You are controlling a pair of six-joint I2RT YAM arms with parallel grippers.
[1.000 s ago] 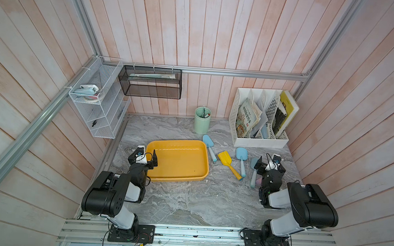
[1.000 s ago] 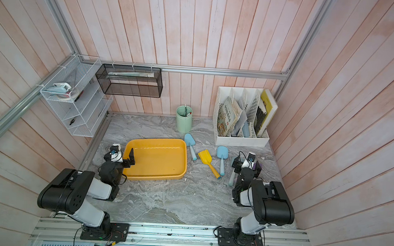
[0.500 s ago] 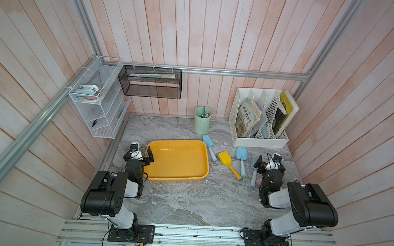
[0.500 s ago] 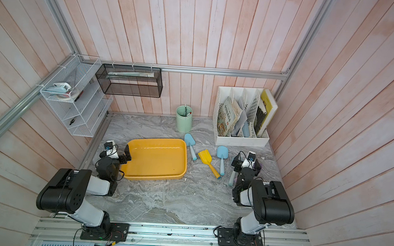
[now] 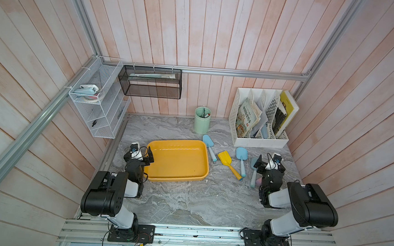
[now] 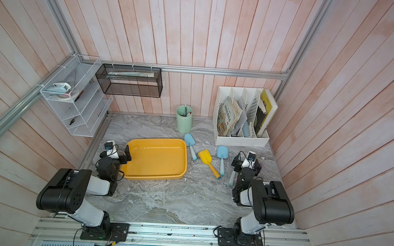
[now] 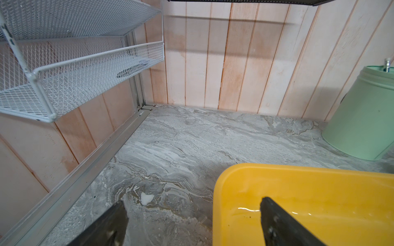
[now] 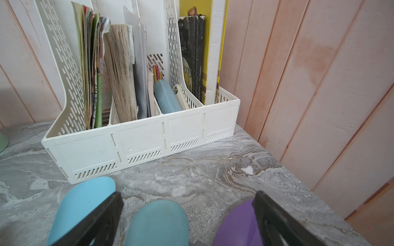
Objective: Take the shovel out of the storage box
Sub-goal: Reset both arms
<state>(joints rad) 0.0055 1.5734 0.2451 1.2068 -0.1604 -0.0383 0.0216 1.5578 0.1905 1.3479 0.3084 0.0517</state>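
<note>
Against the left wall hangs a white wire shelf (image 5: 97, 111), and a black mesh basket (image 5: 150, 82) is fixed to the rail on the back wall. Below them, the left gripper (image 5: 140, 155) stands at the left end of the yellow storage box (image 5: 176, 161). Its jaws are spread wide and hold nothing. The left wrist view shows one finger (image 7: 116, 217) over the grey marble tabletop (image 7: 191, 144) and the other finger (image 7: 277, 221) over the inside of the box, so the gripper straddles the box's rounded corner rim.

A mint-green cup (image 5: 202, 120) stands behind the box near the back wall. To the right of the box, every shovel in view lies on the marble outside it. A light blue shovel (image 5: 208, 143) is just beside the box's far right corner. Next come a yellow shovel (image 5: 225, 159) and a sky-blue shovel (image 5: 241, 154). Last is a teal shovel (image 5: 253, 177), whose blade is partly covered by the robot arm in both top views.

The right gripper (image 5: 269, 165) hangs over this end of the row, its jaws fully parted and empty. In the right wrist view the teal blade sits in the gap between its fingers. A purple shovel (image 8: 236, 225) lies partly behind one finger (image 8: 275, 217). I cannot tell whether the fingers touch either blade. Beyond them a white slotted file rack (image 5: 259, 139) holds books and papers.
</note>
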